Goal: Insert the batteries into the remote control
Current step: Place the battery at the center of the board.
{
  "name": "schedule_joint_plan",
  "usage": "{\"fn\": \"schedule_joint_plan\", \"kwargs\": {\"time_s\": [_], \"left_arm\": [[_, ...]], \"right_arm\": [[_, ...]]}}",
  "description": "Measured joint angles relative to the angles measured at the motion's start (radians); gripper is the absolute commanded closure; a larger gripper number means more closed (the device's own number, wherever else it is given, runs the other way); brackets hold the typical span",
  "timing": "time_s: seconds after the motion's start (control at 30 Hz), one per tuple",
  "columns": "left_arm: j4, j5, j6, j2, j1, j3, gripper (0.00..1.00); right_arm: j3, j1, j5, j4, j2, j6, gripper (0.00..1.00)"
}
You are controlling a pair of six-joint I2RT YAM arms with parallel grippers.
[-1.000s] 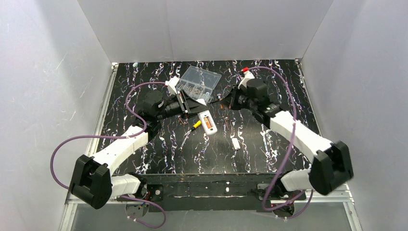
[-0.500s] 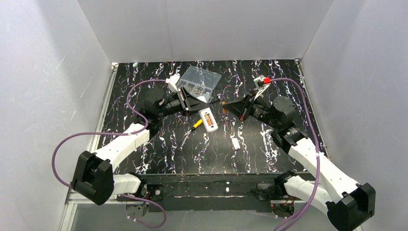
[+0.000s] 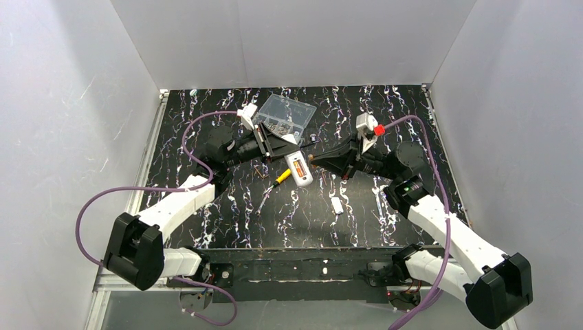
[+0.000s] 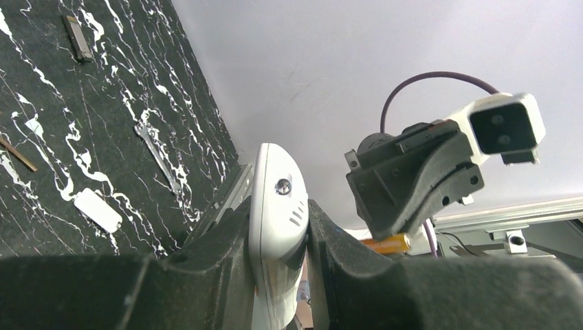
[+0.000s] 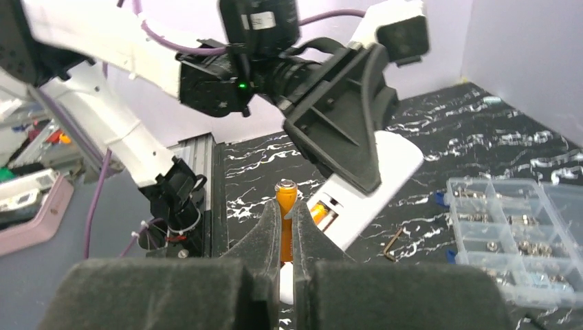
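Observation:
My left gripper [image 3: 283,152] is shut on the white remote control [image 3: 301,174], holding it tilted above the table with its back compartment open. In the left wrist view the remote control [image 4: 275,220] stands edge-on between the left gripper [image 4: 278,227] fingers. One orange battery [image 5: 318,212] lies in the compartment of the remote control [image 5: 385,165]. My right gripper [image 5: 287,218] is shut on a second orange battery [image 5: 285,206], which points at the remote's open end. From above, the right gripper [image 3: 315,158] tip is just right of the remote. That held battery [image 4: 386,243] shows under the right gripper [image 4: 405,189].
A clear compartmented box [image 3: 283,113] with small parts stands at the back, behind the left gripper. A yellow-handled screwdriver [image 3: 278,179] lies left of the remote. A small white plate [image 3: 337,205] rests on the black marbled table [image 3: 385,110]. An allen key [image 5: 393,242] lies near the box [image 5: 512,234].
The right arm has swung out to the right and turned its gripper leftward, bringing the battery close to the remote's open end. The left gripper has kept the remote almost still.

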Motion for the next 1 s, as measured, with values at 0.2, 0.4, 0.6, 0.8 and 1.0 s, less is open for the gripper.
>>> {"fn": "schedule_joint_plan", "kwargs": {"time_s": [0.2, 0.4, 0.6, 0.8, 1.0], "left_arm": [[0.012, 0.005, 0.000, 0.008, 0.000, 0.000, 1.00], [0.054, 0.020, 0.000, 0.008, 0.000, 0.002, 1.00], [0.074, 0.028, 0.000, 0.008, 0.000, 0.002, 1.00], [0.095, 0.036, 0.000, 0.008, 0.000, 0.002, 1.00], [0.106, 0.044, 0.000, 0.008, 0.000, 0.002, 1.00]], "right_arm": [[-0.017, 0.012, -0.117, 0.067, -0.018, -0.141, 0.99], [-0.079, 0.022, -0.230, 0.122, -0.057, -0.299, 0.99], [-0.084, 0.024, -0.327, 0.127, -0.063, -0.412, 0.99], [-0.084, 0.027, -0.396, 0.117, -0.068, -0.482, 0.99], [-0.082, 0.028, -0.432, 0.073, -0.081, -0.553, 0.99]]}}
